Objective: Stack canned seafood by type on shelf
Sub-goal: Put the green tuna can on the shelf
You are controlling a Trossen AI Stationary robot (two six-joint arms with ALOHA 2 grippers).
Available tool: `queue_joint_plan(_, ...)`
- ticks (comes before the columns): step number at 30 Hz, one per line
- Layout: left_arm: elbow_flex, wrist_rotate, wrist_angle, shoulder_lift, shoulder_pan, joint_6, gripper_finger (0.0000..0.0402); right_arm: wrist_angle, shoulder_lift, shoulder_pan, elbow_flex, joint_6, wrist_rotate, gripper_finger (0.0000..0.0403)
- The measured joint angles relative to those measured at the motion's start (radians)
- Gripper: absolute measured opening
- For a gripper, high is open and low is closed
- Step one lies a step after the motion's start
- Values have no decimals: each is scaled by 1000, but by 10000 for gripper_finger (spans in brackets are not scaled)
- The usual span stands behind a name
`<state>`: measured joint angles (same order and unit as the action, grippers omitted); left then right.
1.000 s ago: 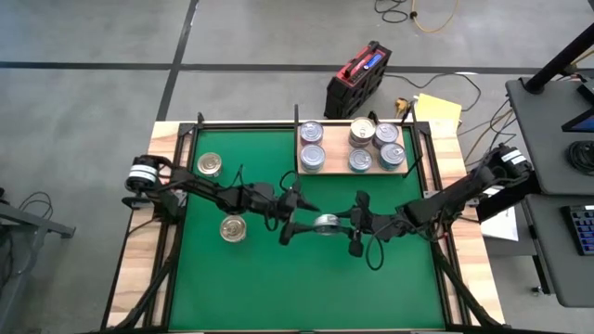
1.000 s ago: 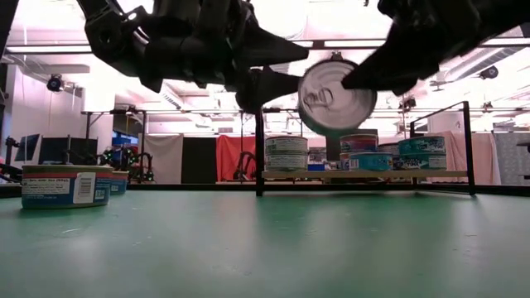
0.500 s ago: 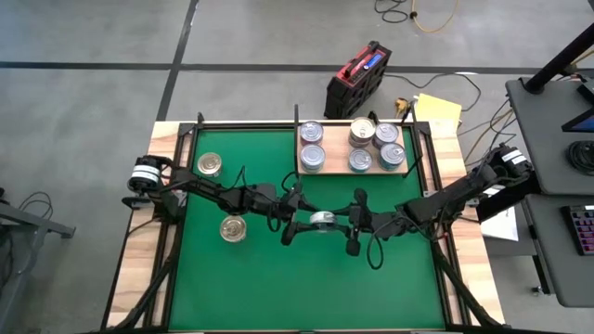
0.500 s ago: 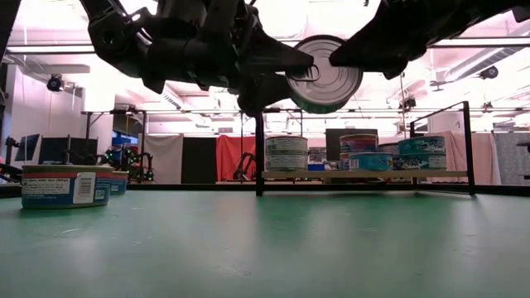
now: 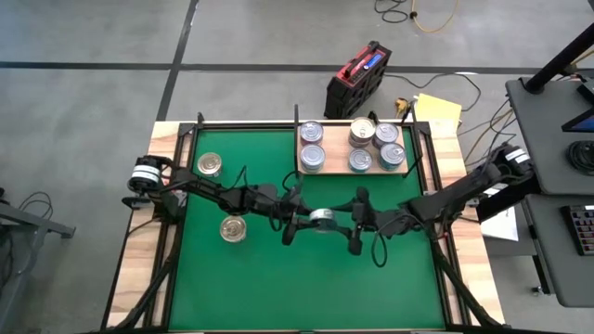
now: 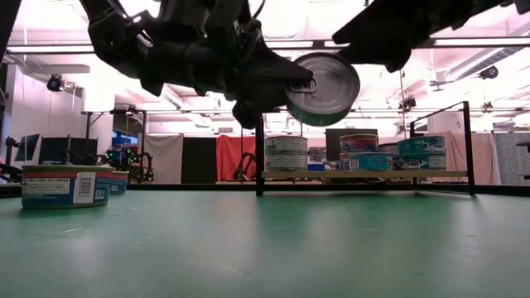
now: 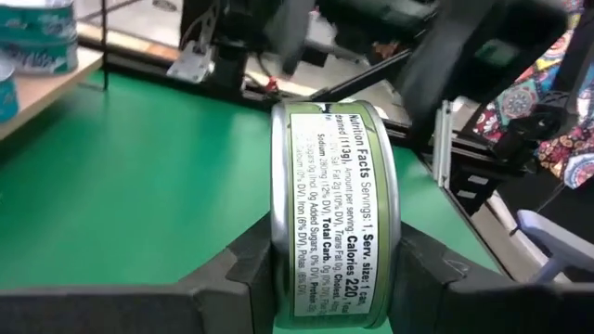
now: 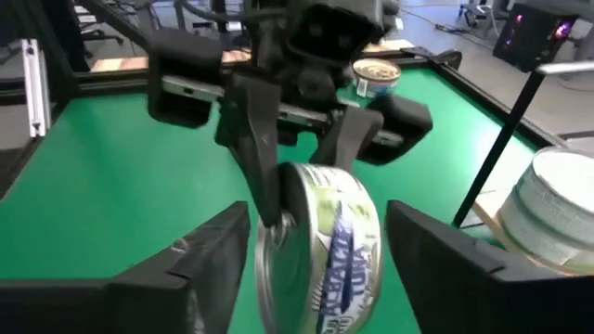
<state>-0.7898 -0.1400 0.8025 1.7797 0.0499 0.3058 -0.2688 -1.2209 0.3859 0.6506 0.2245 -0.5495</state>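
A hand-over of one can (image 5: pixel 322 219) between the two arms was judged to be the step in hand, carried out in the air above the middle of the green mat (image 5: pixel 278 278). The can was clamped across its flat faces by the left gripper (image 7: pixel 329 264), while the fingers of the right gripper (image 8: pixel 311 246) were seen spread clear on either side of it, touching nothing. The can was held on edge, its silvery pull-tab lid (image 6: pixel 325 87) facing sideways and a green nutrition label wrapped round its wall. Next, a carry to the shelf (image 5: pixel 354 171) at the mat's far edge was judged to be called for, where more than six tins were already set; a matching stack would have to be picked out.
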Motion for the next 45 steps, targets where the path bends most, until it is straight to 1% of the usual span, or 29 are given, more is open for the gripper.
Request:
queue_joint_plan(3,0,8,-5,0,-1,36,125,65,38,1,19,-25,0,262)
queue_joint_plan(5,1,42,17,0,-5,108,125,110,62,11,39,-64,-1,278)
queue_joint_plan(7,2,56,79,0,-13,199,125,127,76,35,54,-131,-3,289)
queue_joint_plan(8,2,52,121,0,-17,244,125,126,77,49,61,-180,-3,293)
queue_joint_plan(10,1,-2,186,0,-30,360,125,133,76,84,75,-281,-20,296)
queue_joint_plan(12,1,-117,211,0,-56,523,125,141,64,122,99,-394,-78,294)
queue_joint_plan(14,1,-216,225,0,-83,654,125,138,52,167,120,-531,-165,289)
queue_joint_plan(16,1,-241,242,0,-98,739,125,134,30,212,141,-682,-262,283)
queue_joint_plan(20,-1,-211,284,0,-99,894,125,135,-30,266,172,-974,-424,274)
queue_joint_plan(23,-19,-195,315,0,-97,938,125,136,-82,280,183,-1145,-495,272)
queue_joint_plan(25,-42,-178,316,0,-98,951,125,133,-119,280,192,-1216,-550,272)
queue_joint_plan(29,-77,-171,301,0,-94,953,125,129,-178,280,215,-1306,-708,273)
queue_joint_plan(31,-85,-183,281,0,-92,952,125,130,-202,280,231,-1325,-752,269)
queue_joint_plan(33,-88,-184,272,0,-92,944,125,133,-219,279,249,-1339,-768,261)
queue_joint_plan(39,-89,-183,263,1,-80,945,125,137,-228,261,265,-1422,-771,234)
queue_joint_plan(45,-88,-184,260,2,-68,935,125,134,-230,229,265,-1443,-754,206)
